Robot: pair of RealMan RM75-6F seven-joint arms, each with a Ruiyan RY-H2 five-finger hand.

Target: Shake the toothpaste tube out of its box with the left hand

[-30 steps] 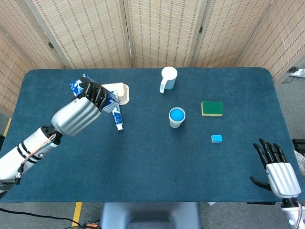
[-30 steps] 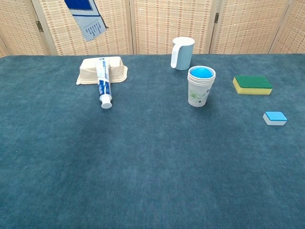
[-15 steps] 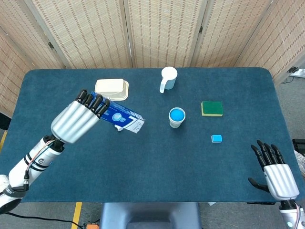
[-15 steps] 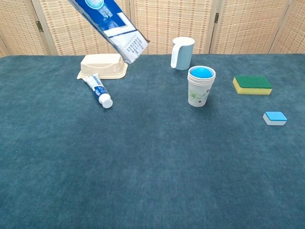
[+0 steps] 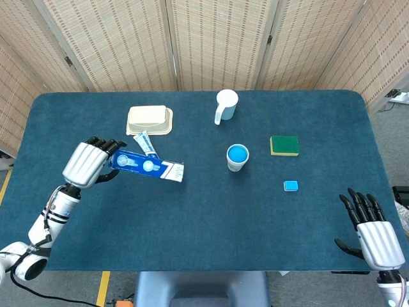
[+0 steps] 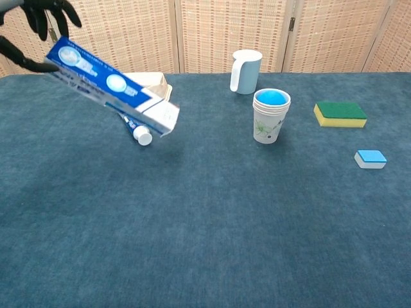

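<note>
My left hand (image 5: 89,163) (image 6: 38,19) grips one end of the blue toothpaste box (image 5: 146,165) (image 6: 112,88), which hangs above the table, its open white end tilted down to the right. The toothpaste tube (image 5: 144,141) (image 6: 137,130) lies on the cloth just beyond the box, its cap end showing under the box in the chest view and its other end against the cream tray (image 5: 149,119) (image 6: 154,80). My right hand (image 5: 374,233) hovers open above the table's near right corner, holding nothing.
A white pitcher (image 5: 225,105) (image 6: 245,70) stands at the back. A paper cup with a blue inside (image 5: 237,157) (image 6: 271,115) is mid-table. A green-yellow sponge (image 5: 284,145) (image 6: 340,114) and a small blue block (image 5: 291,185) (image 6: 370,158) lie to the right.
My left hand has swung down and to the left with the box, which now hangs lower and flatter. The tube lies free on the table by the tray. The right hand barely moved.
</note>
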